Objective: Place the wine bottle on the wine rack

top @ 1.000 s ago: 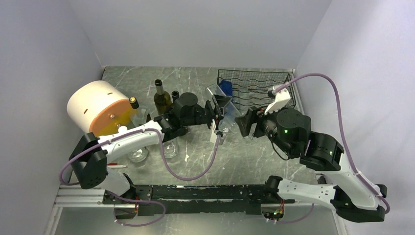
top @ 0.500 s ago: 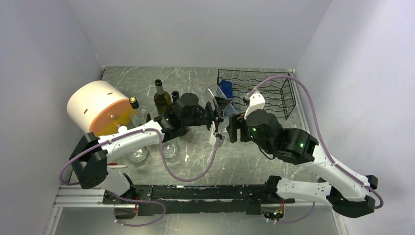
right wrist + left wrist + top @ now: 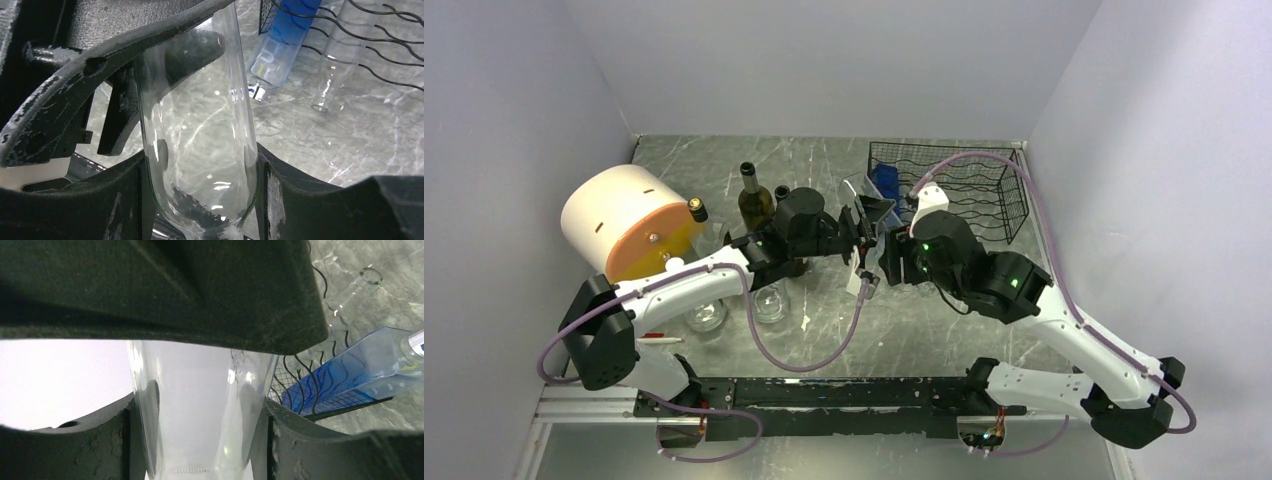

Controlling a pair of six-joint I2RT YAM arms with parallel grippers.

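A clear glass wine bottle (image 3: 871, 232) hangs in the air in front of the black wire wine rack (image 3: 984, 190). My left gripper (image 3: 860, 228) is shut on it; in the left wrist view (image 3: 200, 425) both pads press the glass (image 3: 195, 390). My right gripper (image 3: 894, 258) has its pads against the bottle's rounded end (image 3: 200, 160) in the right wrist view (image 3: 200, 190), close to the left gripper's fingers (image 3: 115, 65). The rack holds a blue bottle (image 3: 885, 181) and a clear bottle (image 3: 340, 55), both lying down.
A green wine bottle (image 3: 754, 202) and a darker bottle (image 3: 782, 194) stand behind the left arm. A white and orange drum (image 3: 629, 220) lies at the left. Glasses (image 3: 707, 316) stand near the left arm. Walls close in on three sides.
My right arm has moved down at the bottle, and its fingers now grip it. My left gripper has kept the bottle almost still.
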